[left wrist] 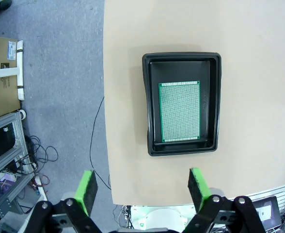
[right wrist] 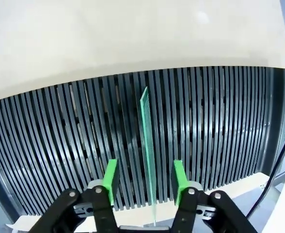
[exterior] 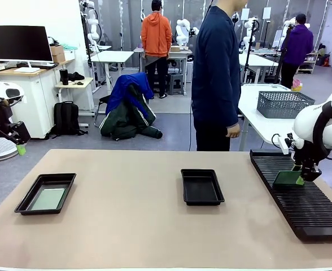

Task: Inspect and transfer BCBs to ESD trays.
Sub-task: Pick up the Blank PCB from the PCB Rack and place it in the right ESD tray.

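A green BCB (right wrist: 147,145) stands on edge in a slot of the black ribbed rack (right wrist: 60,126). My right gripper (right wrist: 145,178) straddles it, with its green pads (right wrist: 111,178) a little off the board on both sides. In the front view the right gripper (exterior: 302,175) hangs over the rack (exterior: 307,209) at that board (exterior: 286,179). My left gripper (left wrist: 142,188) is open, high above an ESD tray (left wrist: 181,56) with a green BCB (left wrist: 180,111) flat on its floor. That tray (exterior: 27,195) sits at the table's left with its board (exterior: 48,198). A second ESD tray (exterior: 202,171) lies bare in the middle.
A person (exterior: 215,73) in dark blue stands at the table's far side. A grey mesh basket (exterior: 283,103) rests on a white table behind the rack. The left tray lies close to the table's edge (left wrist: 107,121).
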### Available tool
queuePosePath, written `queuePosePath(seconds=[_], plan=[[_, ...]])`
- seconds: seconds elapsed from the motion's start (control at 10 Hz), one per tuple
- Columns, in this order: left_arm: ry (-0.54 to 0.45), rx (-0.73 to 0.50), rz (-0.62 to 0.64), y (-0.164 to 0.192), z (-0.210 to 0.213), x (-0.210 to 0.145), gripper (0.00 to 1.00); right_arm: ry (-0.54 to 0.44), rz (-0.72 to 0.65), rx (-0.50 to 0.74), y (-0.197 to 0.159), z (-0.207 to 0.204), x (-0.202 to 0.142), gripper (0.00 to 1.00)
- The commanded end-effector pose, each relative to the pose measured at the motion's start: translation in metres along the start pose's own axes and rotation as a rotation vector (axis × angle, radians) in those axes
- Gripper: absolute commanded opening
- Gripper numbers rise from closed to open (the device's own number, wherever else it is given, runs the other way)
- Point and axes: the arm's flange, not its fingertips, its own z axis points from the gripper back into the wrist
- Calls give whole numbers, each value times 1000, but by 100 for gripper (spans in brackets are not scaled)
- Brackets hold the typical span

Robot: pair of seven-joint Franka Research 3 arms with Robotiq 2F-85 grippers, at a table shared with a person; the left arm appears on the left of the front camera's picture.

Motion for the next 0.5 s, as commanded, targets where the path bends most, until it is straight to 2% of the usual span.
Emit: queuePosePath(seconds=[0.0, 0.2, 0.3, 0.4], plan=[[-3, 3, 16, -1, -1, -2, 100, 7, 26, 14, 4, 4, -4, 48], [-3, 3, 16, -1, -1, -2, 100, 22, 35, 19, 3, 6, -5, 39], [-3, 3, 16, -1, -1, -2, 100, 23, 37, 24, 2, 5, -5, 40], [-3, 3, 16, -1, -1, -2, 100, 24, 39, 23, 1, 3, -5, 30]])
